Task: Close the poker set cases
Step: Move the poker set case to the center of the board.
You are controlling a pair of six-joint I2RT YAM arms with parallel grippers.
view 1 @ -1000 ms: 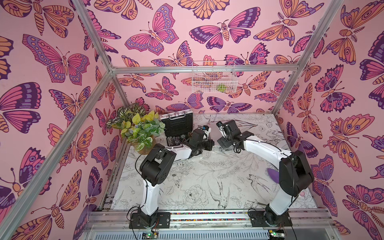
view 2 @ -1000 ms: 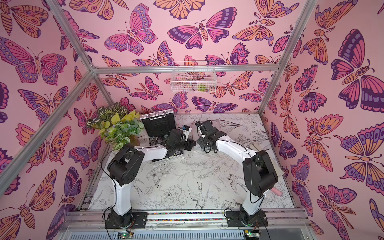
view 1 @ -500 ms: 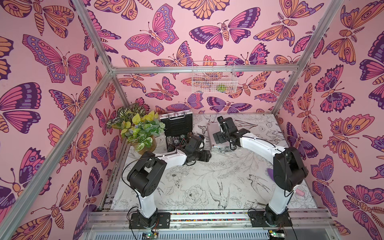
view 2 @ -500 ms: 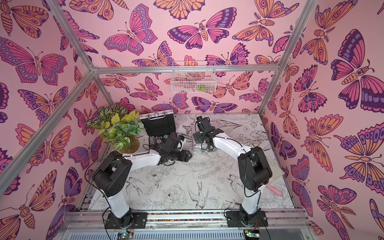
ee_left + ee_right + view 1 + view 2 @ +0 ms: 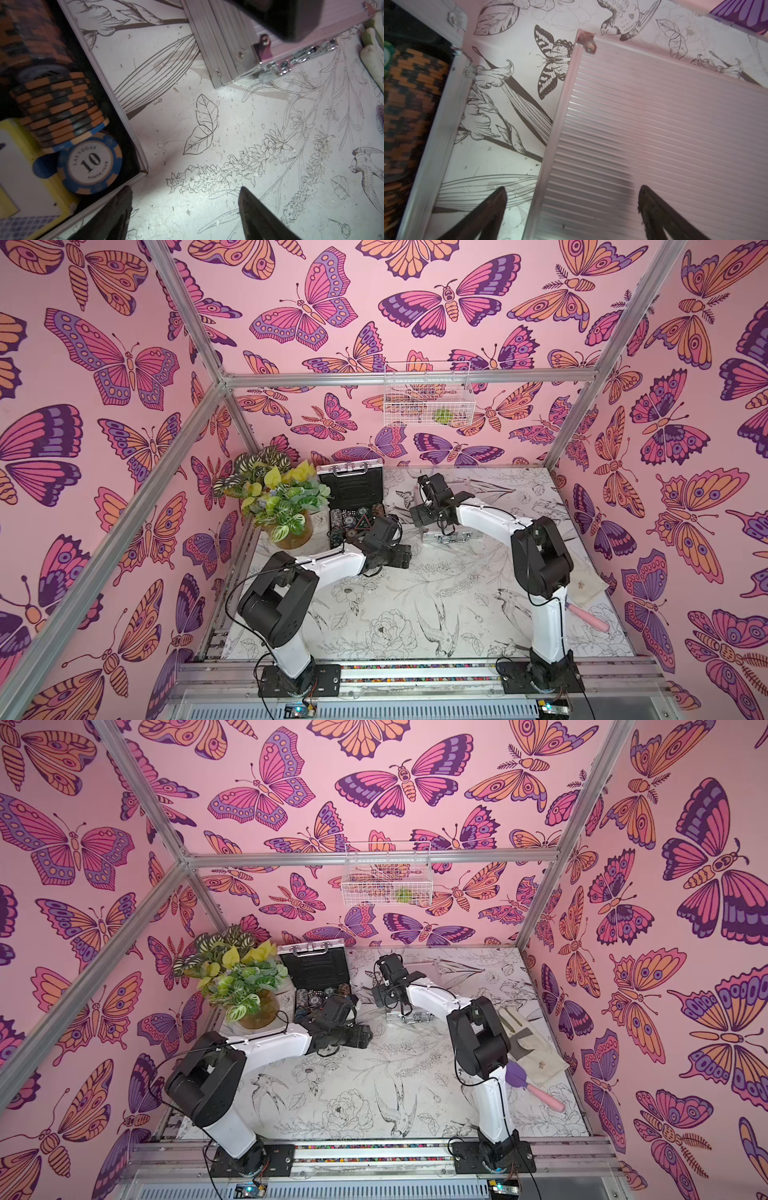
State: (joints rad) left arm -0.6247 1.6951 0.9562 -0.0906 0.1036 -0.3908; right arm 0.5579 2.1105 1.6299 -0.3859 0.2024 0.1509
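Note:
Two poker set cases show in both top views. One stands open at the back left, its black-lined lid (image 5: 351, 485) upright and chips (image 5: 353, 518) in its base. The other case (image 5: 451, 536) lies closed to its right, latches facing front. My left gripper (image 5: 401, 556) is open over bare table between them, with nothing between its fingertips (image 5: 185, 205). Beside it are the open case's rim (image 5: 116, 99) and a blue chip (image 5: 91, 162). My right gripper (image 5: 419, 517) hangs open over the closed case's ribbed lid (image 5: 654, 124), astride the lid's edge (image 5: 572, 199).
A potted plant (image 5: 282, 506) stands close to the left of the open case. A wire basket (image 5: 428, 398) hangs on the back wall. At the right lie a pale cloth (image 5: 532, 1040) and a pink-handled purple brush (image 5: 536, 1085).
My left gripper has opened and drawn back toward the front left, away from the closed case. The right arm has shifted slightly and now hangs over that case's lid.

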